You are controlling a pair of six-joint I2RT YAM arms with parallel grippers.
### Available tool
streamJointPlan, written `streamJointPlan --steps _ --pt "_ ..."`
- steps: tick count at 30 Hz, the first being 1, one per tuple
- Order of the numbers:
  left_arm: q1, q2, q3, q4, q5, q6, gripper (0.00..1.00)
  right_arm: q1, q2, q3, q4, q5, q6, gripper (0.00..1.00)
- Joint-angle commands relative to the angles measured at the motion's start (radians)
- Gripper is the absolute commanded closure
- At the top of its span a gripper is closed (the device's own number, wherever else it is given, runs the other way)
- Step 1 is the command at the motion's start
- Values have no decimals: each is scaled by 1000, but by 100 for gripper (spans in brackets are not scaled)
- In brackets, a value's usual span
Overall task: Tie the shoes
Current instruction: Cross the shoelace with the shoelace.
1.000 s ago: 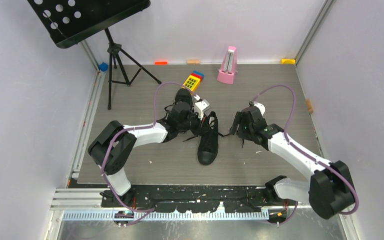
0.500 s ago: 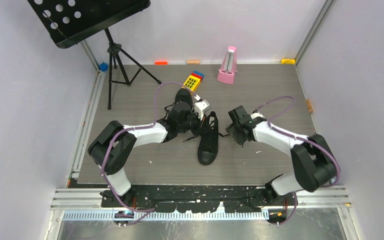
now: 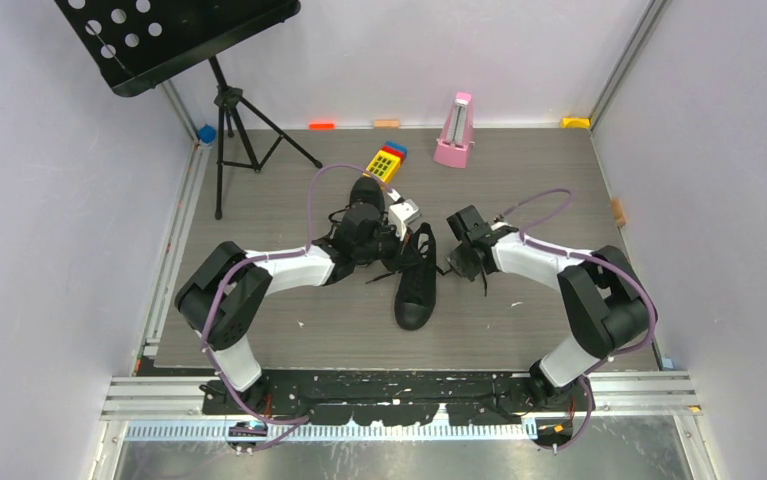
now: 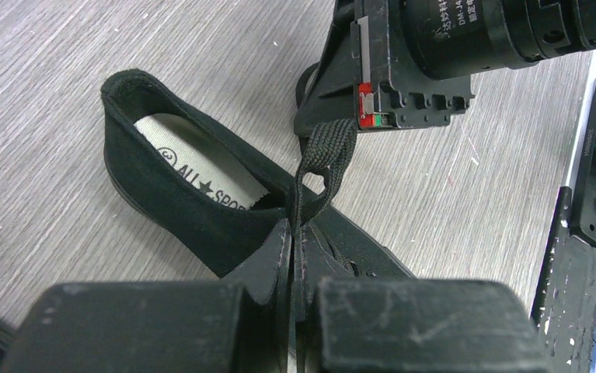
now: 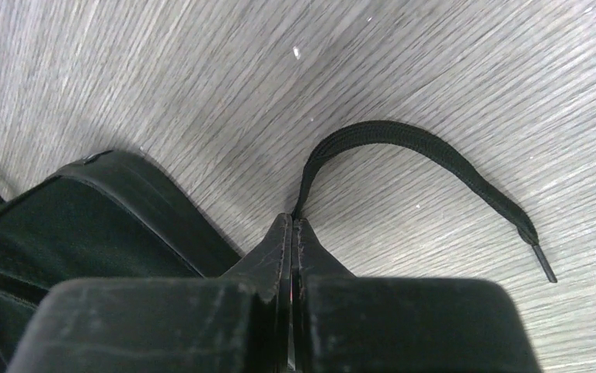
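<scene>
One black shoe [image 3: 417, 285] lies mid-table, toe toward the near edge; its cream insole [image 4: 201, 175] shows in the left wrist view. A second shoe [image 3: 364, 193] is partly hidden behind the left wrist. My left gripper [image 3: 391, 250] [image 4: 291, 225] is shut on a loop of black lace [image 4: 322, 155] beside the shoe's opening. The loop runs up to the right gripper's body [image 4: 403, 62]. My right gripper [image 3: 456, 265] [image 5: 292, 221] is shut on the other lace [image 5: 419, 148] at the shoe's right side [image 5: 85, 225]. That lace's free end curves away over the floor.
A black music stand [image 3: 229, 110] is at the back left. A yellow toy keypad [image 3: 386, 160] and a pink metronome [image 3: 456, 130] are behind the shoes. Small orange [image 3: 321, 126] and yellow [image 3: 575, 122] blocks lie along the back wall.
My right arm has swung left to the shoe's right side and its jaws have closed on a lace. The left arm and the shoe have not moved.
</scene>
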Motion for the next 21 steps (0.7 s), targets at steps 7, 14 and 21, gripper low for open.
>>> streamJointPlan --steps 7,14,21 --pt "-4 -28 54 -29 30 34 100 14 -323 -135 214 -93 -412 100" --pt "-5 -19 115 -151 5 71 100 15 -405 -77 227 -235 -611 100" --pt "-7 2 145 -193 -5 89 100 18 -385 -20 289 -357 -680 100"
